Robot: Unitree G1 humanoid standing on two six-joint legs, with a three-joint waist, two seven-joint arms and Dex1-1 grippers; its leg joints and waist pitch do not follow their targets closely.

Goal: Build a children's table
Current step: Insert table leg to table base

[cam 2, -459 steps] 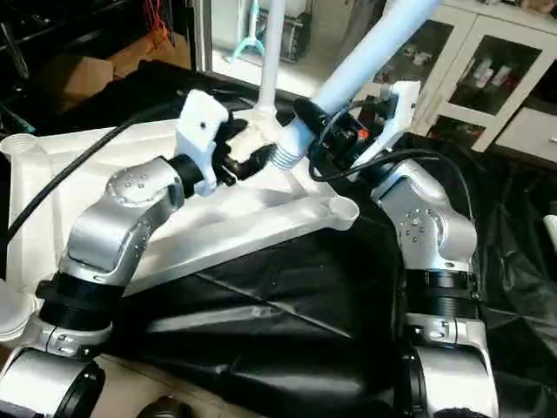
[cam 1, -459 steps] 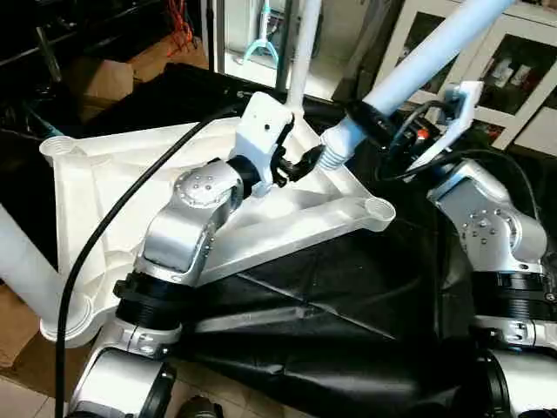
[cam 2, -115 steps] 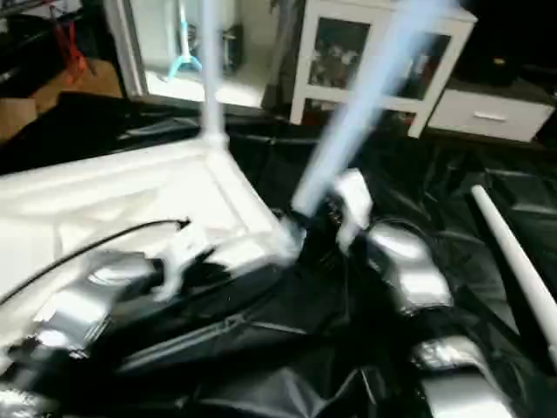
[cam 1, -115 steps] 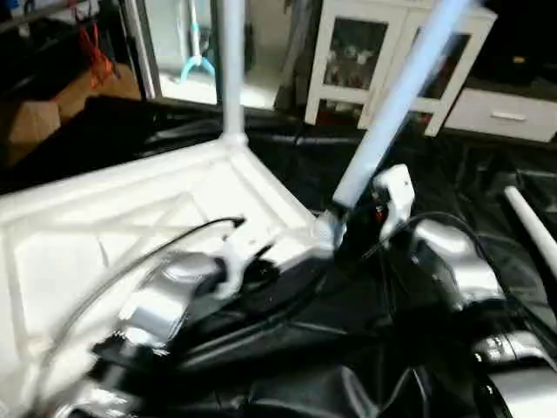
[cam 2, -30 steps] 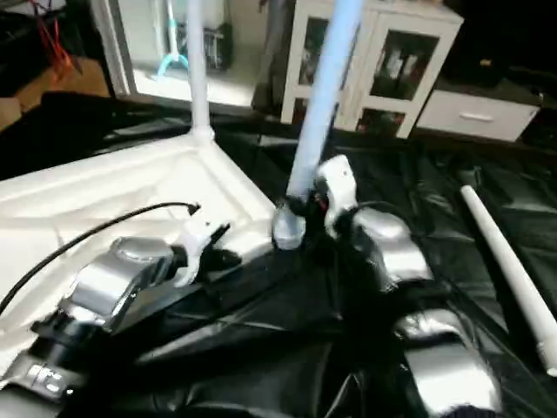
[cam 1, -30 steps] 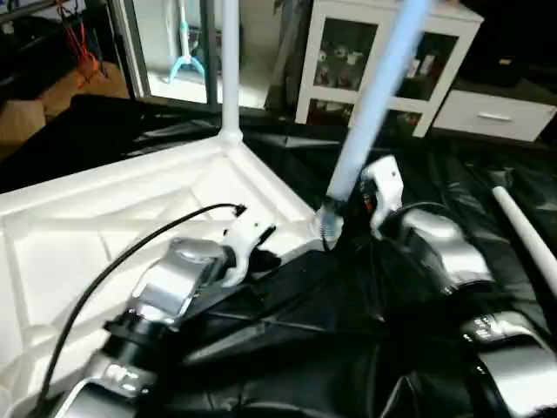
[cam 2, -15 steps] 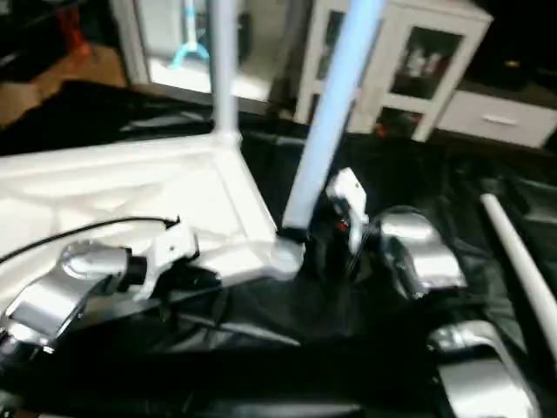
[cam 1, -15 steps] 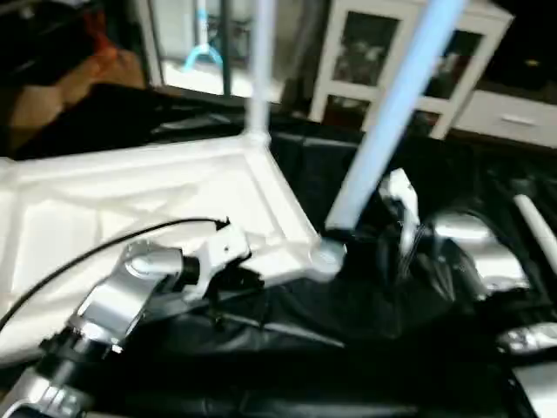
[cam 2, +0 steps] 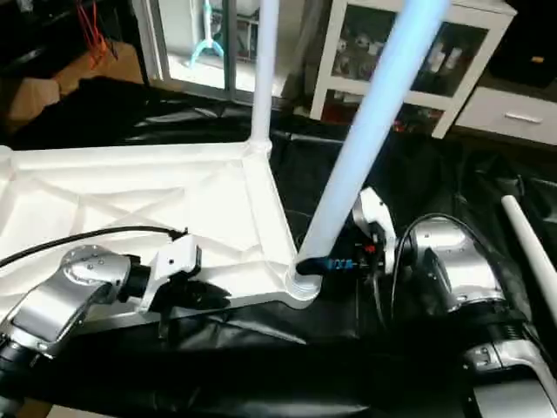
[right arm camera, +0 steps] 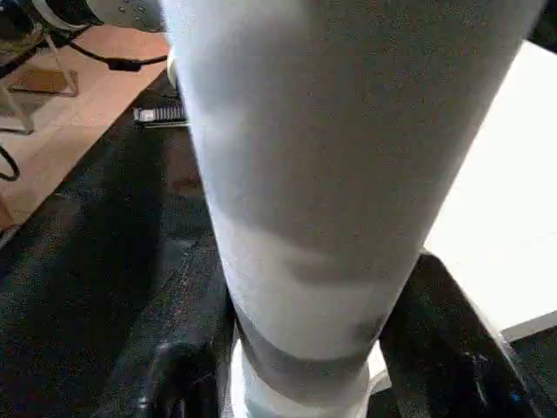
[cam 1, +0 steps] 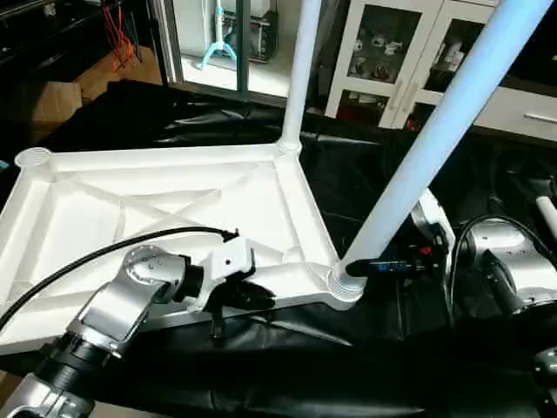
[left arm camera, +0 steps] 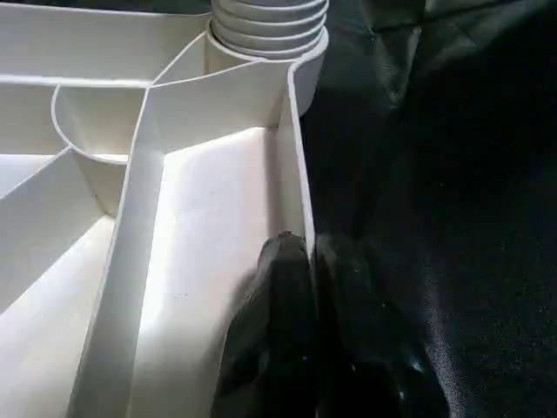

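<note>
Your tabletop [cam 1: 165, 218] lies upside down on the black plastic sheet [cam 1: 287, 366] that covers the surface, its X-ribbed underside facing up and its round corner sockets at the corners.

A white leg [cam 1: 298, 70] stands upright in the far corner socket, near the white glass-door cabinet [cam 1: 392, 52] behind. A second leg [cam 1: 435, 131] is seated in the near corner socket on your right side and leans away toward the upper right; its ribbed base sits at the socket mouth, as the left wrist view shows at the corner [left arm camera: 265, 26]. The far left corner socket [cam 1: 33, 158] is empty. Another leg [cam 2: 526, 239] lies loose on the sheet at the far right, well apart from the tabletop.

Your right end effector [cam 1: 370, 266] is clamped around the leaning leg just above its base, one black finger [right arm camera: 444, 340] on each side of the tube with the tube between them. Your left end effector [left arm camera: 305, 261] is closed on the tabletop's near rim: in the left wrist view one black finger sits inside the rim wall and the other outside it, on the sheet side, pinching the thin wall between them. A black cable [cam 1: 104, 252] arcs from that wrist back over the tabletop.
</note>
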